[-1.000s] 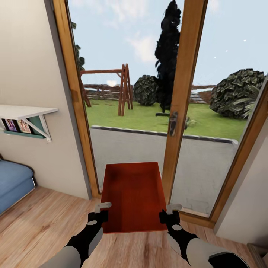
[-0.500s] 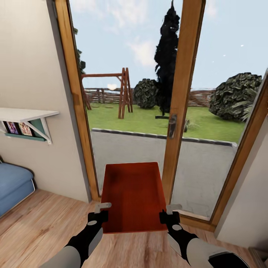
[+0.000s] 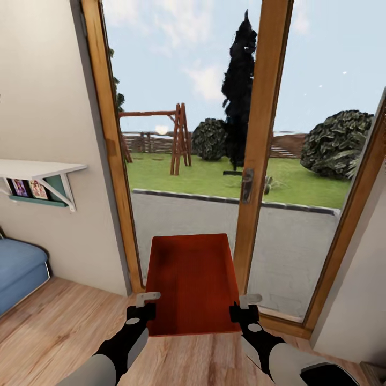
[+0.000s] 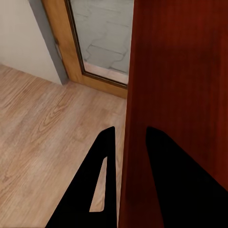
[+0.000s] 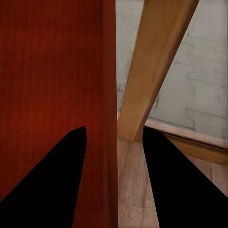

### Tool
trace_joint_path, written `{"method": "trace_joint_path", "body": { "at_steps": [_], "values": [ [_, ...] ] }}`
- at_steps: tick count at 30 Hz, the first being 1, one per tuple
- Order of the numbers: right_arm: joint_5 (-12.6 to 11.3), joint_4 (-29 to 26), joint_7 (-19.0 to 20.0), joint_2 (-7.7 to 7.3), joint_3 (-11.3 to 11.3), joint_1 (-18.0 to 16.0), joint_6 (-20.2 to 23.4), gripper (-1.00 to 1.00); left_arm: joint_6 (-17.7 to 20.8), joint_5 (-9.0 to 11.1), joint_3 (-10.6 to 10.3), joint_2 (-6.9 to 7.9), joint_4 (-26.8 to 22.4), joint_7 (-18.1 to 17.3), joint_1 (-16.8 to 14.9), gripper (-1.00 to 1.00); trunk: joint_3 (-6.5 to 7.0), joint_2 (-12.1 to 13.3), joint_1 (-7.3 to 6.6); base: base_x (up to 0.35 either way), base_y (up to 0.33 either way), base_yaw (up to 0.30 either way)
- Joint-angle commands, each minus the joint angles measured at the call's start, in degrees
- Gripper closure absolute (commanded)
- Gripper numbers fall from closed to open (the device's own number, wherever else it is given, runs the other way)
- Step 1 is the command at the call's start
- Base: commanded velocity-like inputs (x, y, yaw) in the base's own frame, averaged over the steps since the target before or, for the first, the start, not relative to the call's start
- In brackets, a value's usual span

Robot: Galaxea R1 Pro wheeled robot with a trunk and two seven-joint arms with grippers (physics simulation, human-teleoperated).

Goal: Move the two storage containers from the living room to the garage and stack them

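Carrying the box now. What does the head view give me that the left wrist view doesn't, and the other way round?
Head view alone: the garden swing frame, the wall shelf, the blue sofa, the right pincer on the box's right side. Left wrist view alone: a close look at the left pincer's fingers straddling the box wall. Both: the orange-red box, wood floor, glass door frame.

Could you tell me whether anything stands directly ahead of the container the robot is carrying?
Yes. The storage container, gripped on its side walls by the left gripper and right gripper, faces the glass doors. Their wooden centre post rises just beyond its far right corner. The garage is not in sight.
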Motion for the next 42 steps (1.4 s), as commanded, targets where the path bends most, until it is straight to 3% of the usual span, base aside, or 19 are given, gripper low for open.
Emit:
{"method": "trace_joint_path", "body": {
  "at_steps": [1,42],
  "values": [
    [1.3,-0.1,0.4,0.04,-4.1,-0.1,-5.1,1.00,0.0,0.6,0.4,2.45,0.0,0.7,0.0,1.00,0.01,-0.1,0.01,0.000,0.000,0.000],
    [1.2,-0.1,0.4,0.04,-4.1,-0.1,-5.1,1.00,-0.1,0.6,0.4,2.45,0.0,0.7,0.0,1.00,3.62,-0.1,0.01,0.000,0.000,0.000]
  ]
}}
